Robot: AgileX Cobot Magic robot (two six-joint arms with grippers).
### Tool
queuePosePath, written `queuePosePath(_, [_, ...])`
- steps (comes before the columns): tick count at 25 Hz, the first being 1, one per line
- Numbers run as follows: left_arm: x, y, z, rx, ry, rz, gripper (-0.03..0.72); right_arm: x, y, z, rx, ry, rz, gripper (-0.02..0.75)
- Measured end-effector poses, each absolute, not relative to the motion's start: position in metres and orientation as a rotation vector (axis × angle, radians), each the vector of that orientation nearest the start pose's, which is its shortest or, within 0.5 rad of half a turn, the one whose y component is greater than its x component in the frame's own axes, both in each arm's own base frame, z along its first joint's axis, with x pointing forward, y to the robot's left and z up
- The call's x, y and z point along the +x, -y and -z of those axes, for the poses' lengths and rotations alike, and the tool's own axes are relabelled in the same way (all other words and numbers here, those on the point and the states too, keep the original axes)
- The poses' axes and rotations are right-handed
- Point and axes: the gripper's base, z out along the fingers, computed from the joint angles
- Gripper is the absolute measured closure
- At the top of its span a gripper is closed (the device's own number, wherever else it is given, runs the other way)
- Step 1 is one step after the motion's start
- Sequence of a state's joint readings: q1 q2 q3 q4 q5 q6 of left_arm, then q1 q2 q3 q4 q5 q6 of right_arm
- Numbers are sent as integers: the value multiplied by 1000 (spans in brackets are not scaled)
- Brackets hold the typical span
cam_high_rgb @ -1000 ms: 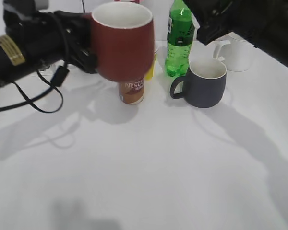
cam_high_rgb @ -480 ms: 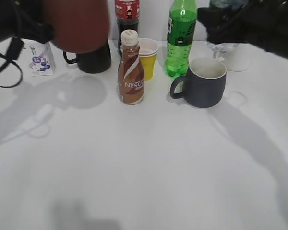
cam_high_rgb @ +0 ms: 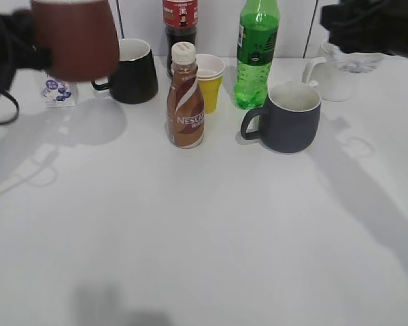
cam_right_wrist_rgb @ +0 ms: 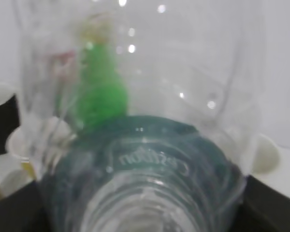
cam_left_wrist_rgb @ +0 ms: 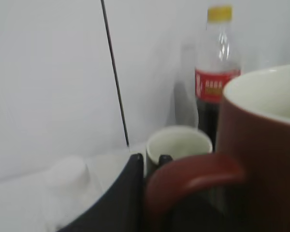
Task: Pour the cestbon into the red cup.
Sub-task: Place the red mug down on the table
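Left gripper (cam_left_wrist_rgb: 135, 203) grips the red cup (cam_high_rgb: 75, 39) by its loop handle — cup is up off the table at the far left, upright, in front of the black mug (cam_high_rgb: 132, 70). Right gripper (cam_high_rgb: 367, 30) is closed round the cestbon (cam_right_wrist_rgb: 145, 159), held in the air at top right above the white mug (cam_high_rgb: 336, 81); clear ribbed body and dark green label fill the right wrist view. On the table (cam_high_rgb: 204, 224): Nescafe bottle (cam_high_rgb: 185, 96), yellow cup (cam_high_rgb: 209, 81), green soda bottle (cam_high_rgb: 256, 54), dark grey mug (cam_high_rgb: 289, 117) — all standing.

The red cup (cam_high_rgb: 75, 39) has swung to the far left, and the cestbon (cam_high_rgb: 355, 57) rightward.
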State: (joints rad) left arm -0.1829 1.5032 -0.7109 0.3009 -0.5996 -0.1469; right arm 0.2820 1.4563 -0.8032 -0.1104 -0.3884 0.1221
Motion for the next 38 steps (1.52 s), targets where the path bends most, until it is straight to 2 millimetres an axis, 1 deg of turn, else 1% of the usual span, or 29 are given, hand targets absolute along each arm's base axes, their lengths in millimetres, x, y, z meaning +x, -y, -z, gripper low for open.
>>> queuePosePath(3, [314, 75, -230, 372, -1695, 217, 631, 307, -75, -271, -194, -1760, -223, 268])
queuePosePath(7, [324, 78, -212, 352, -1659, 257, 631, 309, -50, -262, -121, -1786, -167, 268])
queuePosePath(10, [331, 78, -197, 320, -1652, 263, 631, 313, -40, -254, -86, -1802, -144, 268])
queuePosePath(14, [338, 79, -172, 301, -1622, 264, 631, 322, -41, -241, -88, -1786, -151, 268])
queuePosePath(17, [343, 79, -161, 278, -1593, 273, 631, 329, -42, -227, -90, -1785, -156, 268])
queuePosePath(22, [351, 80, -147, 346, -1579, 201, 631, 336, -43, -211, -90, -1791, -161, 268])
queuePosePath(27, [355, 79, -134, 380, -1592, 149, 631, 339, -44, -200, -91, -1815, -161, 268])
queuePosePath(33, [359, 76, -118, 349, -1621, 113, 631, 340, -44, -198, -92, -1812, -161, 268])
queuePosePath(38, [360, 78, -116, 382, -1615, 124, 631, 340, -44, -198, -92, -1810, -162, 268])
